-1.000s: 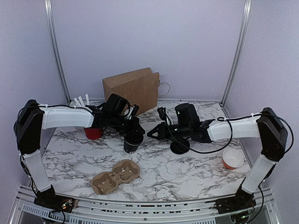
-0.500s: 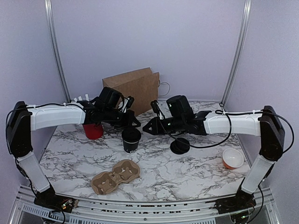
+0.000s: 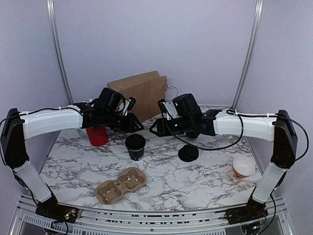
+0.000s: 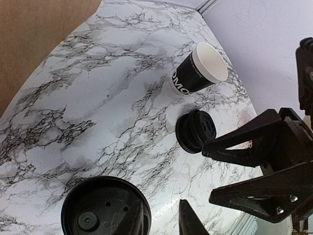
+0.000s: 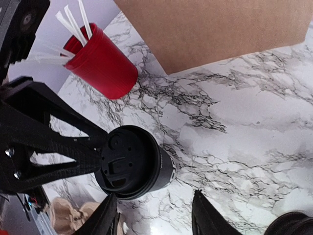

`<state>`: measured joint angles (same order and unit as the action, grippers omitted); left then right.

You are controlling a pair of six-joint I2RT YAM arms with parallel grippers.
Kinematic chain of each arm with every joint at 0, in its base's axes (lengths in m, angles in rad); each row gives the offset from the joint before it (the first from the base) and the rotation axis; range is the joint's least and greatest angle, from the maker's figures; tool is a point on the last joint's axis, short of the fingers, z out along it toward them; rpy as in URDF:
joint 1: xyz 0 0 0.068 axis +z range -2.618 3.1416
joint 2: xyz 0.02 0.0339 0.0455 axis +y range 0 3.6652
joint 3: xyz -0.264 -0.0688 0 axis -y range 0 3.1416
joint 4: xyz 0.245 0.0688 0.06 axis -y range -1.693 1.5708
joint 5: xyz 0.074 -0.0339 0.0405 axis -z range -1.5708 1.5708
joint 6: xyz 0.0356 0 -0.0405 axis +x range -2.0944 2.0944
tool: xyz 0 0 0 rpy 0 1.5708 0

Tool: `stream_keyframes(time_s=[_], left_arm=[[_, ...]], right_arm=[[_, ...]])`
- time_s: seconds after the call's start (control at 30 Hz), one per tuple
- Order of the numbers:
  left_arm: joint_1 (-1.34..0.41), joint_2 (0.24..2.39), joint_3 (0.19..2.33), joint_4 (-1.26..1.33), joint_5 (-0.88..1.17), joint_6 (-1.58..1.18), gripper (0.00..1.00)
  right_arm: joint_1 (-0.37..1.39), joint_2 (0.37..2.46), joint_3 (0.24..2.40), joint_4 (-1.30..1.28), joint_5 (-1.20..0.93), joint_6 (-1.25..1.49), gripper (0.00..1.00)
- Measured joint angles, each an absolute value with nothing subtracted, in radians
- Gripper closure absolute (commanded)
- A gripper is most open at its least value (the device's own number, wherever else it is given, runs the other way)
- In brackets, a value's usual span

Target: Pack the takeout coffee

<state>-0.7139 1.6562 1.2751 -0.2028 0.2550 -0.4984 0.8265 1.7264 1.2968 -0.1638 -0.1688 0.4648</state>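
The takeout coffee (image 3: 135,146), a small black cup with a black lid on, stands upright on the marble table between both arms. My left gripper (image 3: 137,126) hangs just behind and above it, open and empty. In the left wrist view the coffee (image 4: 105,209) sits at the lower left, with one fingertip (image 4: 133,220) over its rim and the gripper (image 4: 161,223) holding nothing. My right gripper (image 3: 153,131) hovers to the cup's back right, also open. In the right wrist view the coffee (image 5: 134,161) lies just beyond the empty gripper (image 5: 155,216).
A spare black lid (image 3: 188,153) lies right of the coffee. An open black cup with a white interior (image 4: 199,72) lies beyond it. A red cup of white sticks (image 3: 98,135), a brown paper bag (image 3: 139,92), a pulp cup carrier (image 3: 121,184) and an orange bowl (image 3: 243,166) are around.
Both grippers have lifted off and drawn back from the coffee and have opened. The lidded cup stays standing where it was.
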Motion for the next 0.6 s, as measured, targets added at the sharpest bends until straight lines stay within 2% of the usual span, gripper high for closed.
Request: stream_keyframes(time_s=[0.1, 0.2, 0.33, 0.43, 0.6], left_arm=[[-0.714, 1.654, 1.28, -0.226, 0.235, -0.486, 0.61], [-0.714, 1.654, 1.287, -0.247, 0.209, -0.479, 0.48], [-0.713, 1.642, 1.29, -0.276, 0.153, -0.487, 0.24], [-0.707, 1.61, 1.29, -0.302, 0.09, -0.5, 0.03], [-0.688, 1.53, 1.291, -0.323, -0.006, -0.519, 0.01]], right_arm=[[0.826, 1.726, 1.315, -0.186, -0.149, 0.439, 0.33], [0.82, 1.727, 1.335, -0.208, -0.141, 0.408, 0.26], [0.822, 1.734, 1.394, -0.253, -0.119, 0.346, 0.21], [0.834, 1.754, 1.445, -0.278, -0.094, 0.297, 0.16], [0.903, 1.812, 1.502, -0.32, -0.06, 0.245, 0.14]])
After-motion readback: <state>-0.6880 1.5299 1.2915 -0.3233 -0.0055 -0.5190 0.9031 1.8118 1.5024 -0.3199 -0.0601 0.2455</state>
